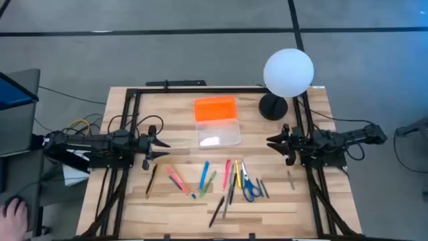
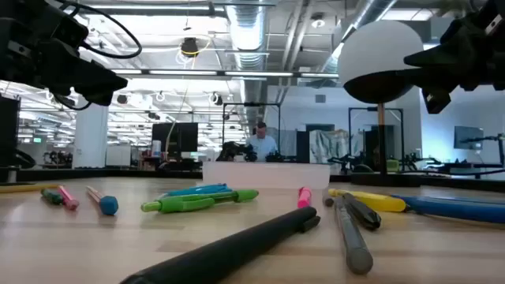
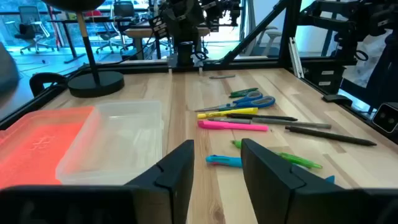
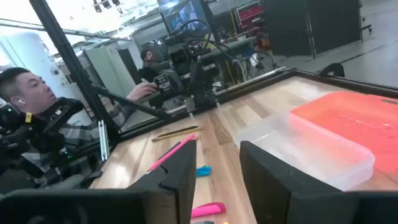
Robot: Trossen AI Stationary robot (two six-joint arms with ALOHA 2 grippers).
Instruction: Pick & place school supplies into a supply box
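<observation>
The supply box (image 1: 217, 124) lies open near the table's far middle: its clear tray (image 3: 115, 142) toward the near side, its orange lid (image 1: 215, 108) toward the far side. Pens, pencils and markers (image 1: 207, 178) lie scattered flat along the near half, with blue-handled scissors (image 1: 249, 185) among them. My left gripper (image 1: 162, 144) hovers open at the table's left, pointing right. My right gripper (image 1: 271, 142) hovers open at the right, pointing left. Neither touches anything. In the left wrist view the pink marker (image 3: 232, 125) and yellow pen (image 3: 227, 112) lie ahead of the fingers.
A white globe lamp (image 1: 288, 72) on a black base (image 1: 273, 107) stands at the far right, close to the right arm. A black frame (image 1: 200, 89) borders the table. People show beyond the left edge (image 4: 37, 118); a hand (image 1: 13, 214) rests at the high view's lower left.
</observation>
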